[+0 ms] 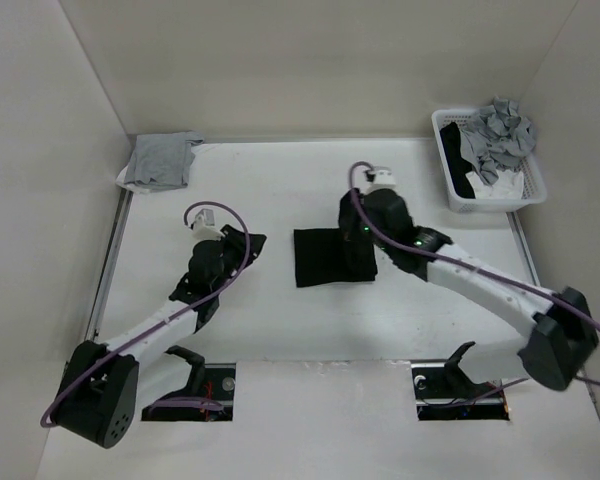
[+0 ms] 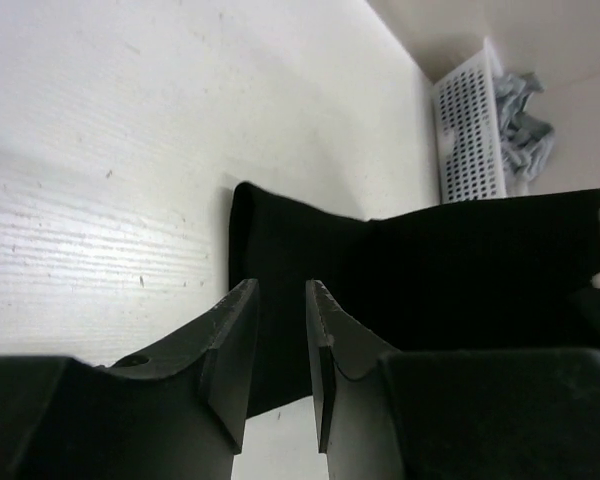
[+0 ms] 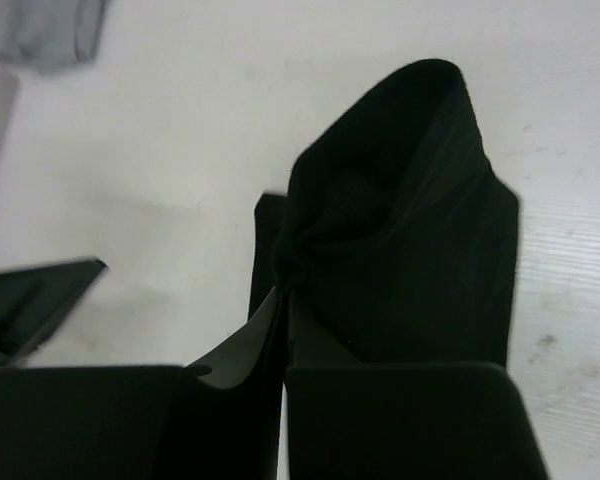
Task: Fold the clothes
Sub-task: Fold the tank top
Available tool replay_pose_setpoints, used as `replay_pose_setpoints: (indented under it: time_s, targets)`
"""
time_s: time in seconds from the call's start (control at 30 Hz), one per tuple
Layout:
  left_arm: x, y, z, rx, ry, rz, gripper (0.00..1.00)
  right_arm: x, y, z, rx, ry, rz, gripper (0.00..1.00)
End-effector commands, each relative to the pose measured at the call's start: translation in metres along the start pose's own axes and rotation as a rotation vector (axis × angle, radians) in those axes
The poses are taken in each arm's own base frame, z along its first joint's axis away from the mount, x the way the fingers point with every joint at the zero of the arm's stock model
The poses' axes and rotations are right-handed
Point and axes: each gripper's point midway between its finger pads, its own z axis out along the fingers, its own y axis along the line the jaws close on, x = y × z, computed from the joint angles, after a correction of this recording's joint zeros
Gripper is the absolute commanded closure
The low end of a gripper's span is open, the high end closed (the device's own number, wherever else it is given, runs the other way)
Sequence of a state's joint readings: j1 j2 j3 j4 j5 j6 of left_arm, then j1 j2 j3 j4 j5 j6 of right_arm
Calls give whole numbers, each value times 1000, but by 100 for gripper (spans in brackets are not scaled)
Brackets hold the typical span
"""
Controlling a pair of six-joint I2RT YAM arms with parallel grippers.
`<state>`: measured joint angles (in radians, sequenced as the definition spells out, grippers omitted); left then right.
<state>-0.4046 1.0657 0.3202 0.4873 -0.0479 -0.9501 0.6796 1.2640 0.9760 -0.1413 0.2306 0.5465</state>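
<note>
At right wrist only, T-shirt (image 3: 410,230) in hand (image 3: 283,297)

One black T-shirt (image 1: 320,258), two grey garments (image 1: 163,160), one white basket (image 1: 442,150), two arms (image 1: 150,332) (image 1: 480,280).

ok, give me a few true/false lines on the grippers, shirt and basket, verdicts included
1. The right gripper is shut on the T-shirt. True.
2. The left gripper also grips the T-shirt. False: its jaws stand apart and hold nothing.
3. The folded grey garment lies in the basket. False: it lies folded at the far left corner, and the basket holds a mottled cloth.
4. The basket stands at the far right. True.
</note>
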Motion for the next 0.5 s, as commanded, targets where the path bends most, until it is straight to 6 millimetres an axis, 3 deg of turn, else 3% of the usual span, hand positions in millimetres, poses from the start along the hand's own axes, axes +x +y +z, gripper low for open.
replay_pose_setpoints:
  time_s: [0.0,0.17,0.27,0.33,0.47]
  targets:
    - [-21,-8,-8,42,-67,-3,76,43,19,23,40,132,-180,98]
    - [-40,1,-18,27,-109,-13,75,109,69,61,24,304,-315,92]
    - [-54,5,-24,19,-148,-25,74,135,99,67,0,343,-374,73]
    - [-61,7,-26,13,-167,-32,74,134,117,62,-40,331,-365,65]
    - [-62,0,-19,17,-161,-31,74,107,136,36,-135,267,-290,63]
